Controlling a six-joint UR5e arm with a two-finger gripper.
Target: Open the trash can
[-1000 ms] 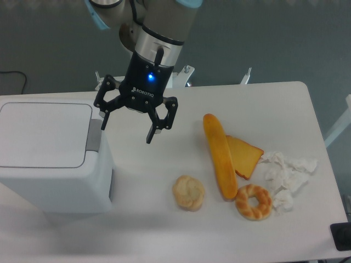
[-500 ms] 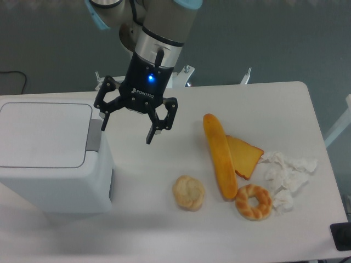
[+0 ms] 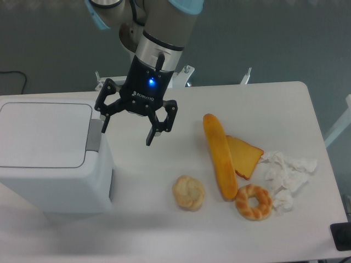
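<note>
The trash can (image 3: pixel 49 159) is a large boxy white bin at the left of the table, its flat lid (image 3: pixel 44 134) closed. A grey push tab (image 3: pixel 94 135) sits on the lid's right edge. My gripper (image 3: pixel 126 130) hangs open and empty just right of the bin. Its left fingertip (image 3: pixel 103 123) is right above the tab's upper end, and its right fingertip (image 3: pixel 149 139) is over bare table.
On the white table (image 3: pixel 164 230) lie a round bun (image 3: pixel 189 192), a long baguette (image 3: pixel 220 156), an orange wedge of cheese or toast (image 3: pixel 245 155), a bagel (image 3: pixel 253 201) and crumpled white tissue (image 3: pixel 285 178). A dark object (image 3: pixel 341 236) sits at the bottom right corner.
The gripper has shifted very slightly; otherwise nothing has visibly changed.
</note>
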